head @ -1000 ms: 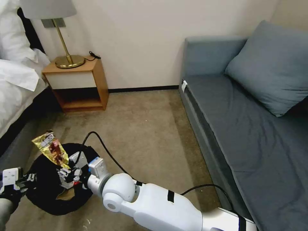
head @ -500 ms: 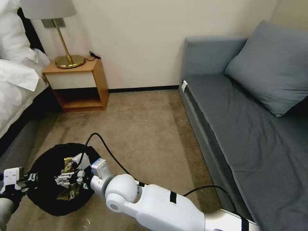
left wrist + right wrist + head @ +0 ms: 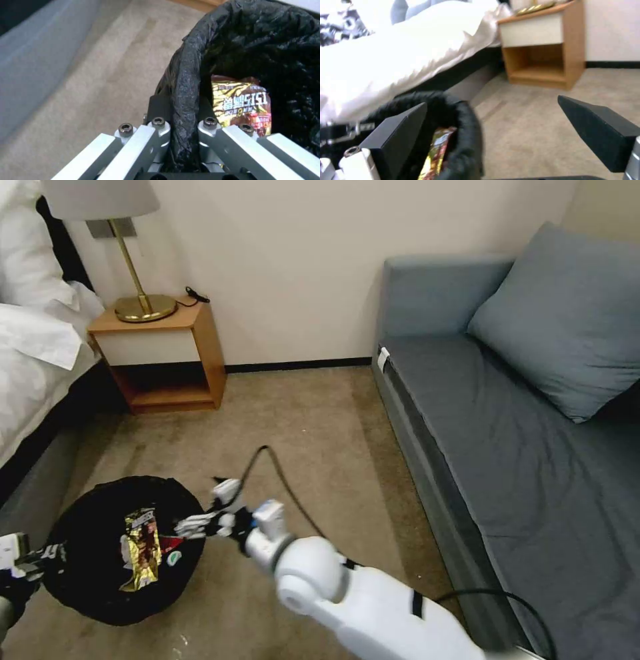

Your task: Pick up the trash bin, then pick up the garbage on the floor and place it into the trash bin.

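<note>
Right gripper (image 3: 200,525) hangs just over the trash bin's (image 3: 80,513) rim on the side away from the bed (image 3: 33,353), its dark fingers (image 3: 603,132) spread wide apart with nothing between them. In the right wrist view those fingers frame the bag-wrapped rim, one finger over the bin's mouth and the other over bare carpet (image 3: 313,427).

Left gripper (image 3: 185,120) sits at the opposite side of the bin, nearest the bed, and is clamped on the rim: the left wrist view shows the crinkled black liner (image 3: 186,82) pinched between its two closed fingers.

Inside the bin lies the garbage. A gold-red snack wrapper (image 3: 141,550) rests lengthwise across the middle of the bin's floor; the left wrist view shows its printed face (image 3: 241,105) leaning toward the wall near the clamped rim. Beside it, toward the right gripper, a small red-and-white piece (image 3: 172,545) and a bit of white with a green mark (image 3: 175,559) peek out; what exactly they are cannot be told.

The bin is held up off the carpet, well apart from the wooden nightstand (image 3: 163,357) beyond it and from the grey sofa (image 3: 507,427) on its far side past the right arm.
</note>
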`<state>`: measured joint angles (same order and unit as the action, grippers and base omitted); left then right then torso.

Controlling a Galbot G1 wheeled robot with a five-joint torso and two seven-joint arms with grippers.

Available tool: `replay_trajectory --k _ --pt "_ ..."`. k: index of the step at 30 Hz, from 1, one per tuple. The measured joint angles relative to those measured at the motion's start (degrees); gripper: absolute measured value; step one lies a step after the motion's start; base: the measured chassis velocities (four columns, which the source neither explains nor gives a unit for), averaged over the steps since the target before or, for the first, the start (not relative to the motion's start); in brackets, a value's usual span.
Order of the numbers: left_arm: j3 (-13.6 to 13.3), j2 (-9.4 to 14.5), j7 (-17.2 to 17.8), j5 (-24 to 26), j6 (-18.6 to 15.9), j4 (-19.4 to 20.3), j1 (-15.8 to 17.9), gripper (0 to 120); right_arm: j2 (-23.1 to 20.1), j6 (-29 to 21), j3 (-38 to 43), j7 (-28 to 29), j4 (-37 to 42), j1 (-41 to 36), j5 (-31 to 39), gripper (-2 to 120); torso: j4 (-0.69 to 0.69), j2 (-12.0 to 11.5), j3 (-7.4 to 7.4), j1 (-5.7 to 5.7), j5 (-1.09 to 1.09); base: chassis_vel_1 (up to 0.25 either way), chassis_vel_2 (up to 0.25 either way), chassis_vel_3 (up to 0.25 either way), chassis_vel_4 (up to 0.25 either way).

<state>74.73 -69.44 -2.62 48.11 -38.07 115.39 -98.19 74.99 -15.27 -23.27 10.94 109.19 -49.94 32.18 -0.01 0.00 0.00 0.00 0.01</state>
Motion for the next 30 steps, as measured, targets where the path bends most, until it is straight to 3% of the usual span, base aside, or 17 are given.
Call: replay_trajectory --k 3,6,8,18,24,26,30 --pt "0.5 0.5 1.4 2.7 -0.4 -4.0 1.6 5 -2.9 0.1 5.5 -1.3 4.8 -5.5 -1.4 100 0.01 0.0 0.0 0.0 0.0 0.0 0.0 0.0 0.0" --pt "0.5 0.7 1.8 3.2 -0.4 -5.9 2.1 5 -3.3 0.4 9.1 -2.4 7.2 -9.1 -3.4 100 0.01 0.0 0.0 0.0 0.0 0.0 0.0 0.0 0.0" --pt "0.5 0.9 2.2 4.3 -0.4 -8.3 2.5 5 -3.5 1.8 15.3 -4.6 10.8 -15.5 -6.8 100 0.02 0.0 0.0 0.0 0.0 0.0 0.0 0.0 0.0" --pt "-1.8 0.7 1.6 4.5 2.3 -13.6 4.2 5 -5.7 6.3 27.1 -8.1 15.8 -27.9 -12.0 100 0.0 0.0 0.0 0.0 -0.01 0.0 0.0 0.0 0.0" --pt "-2.0 0.8 0.4 4.5 3.5 -15.4 4.3 5 -5.5 7.3 30.2 -8.4 16.7 -30.6 -12.0 100 0.02 0.0 0.0 0.0 -0.01 0.0 0.0 0.0 0.0" --pt "-1.9 0.7 -0.6 4.5 4.7 -16.4 4.2 5 -3.6 8.5 34.6 -8.7 17.5 -33.6 -12.5 100 0.01 0.0 0.0 0.0 0.0 0.0 0.0 0.0 0.0" --pt "-1.9 0.6 -1.1 4.5 5.9 -16.8 4.1 15 -1.6 10.7 39.2 -9.0 17.6 -36.1 -13.9 100 0.0 0.0 -0.01 0.0 0.0 0.0 0.0 0.0 0.0"
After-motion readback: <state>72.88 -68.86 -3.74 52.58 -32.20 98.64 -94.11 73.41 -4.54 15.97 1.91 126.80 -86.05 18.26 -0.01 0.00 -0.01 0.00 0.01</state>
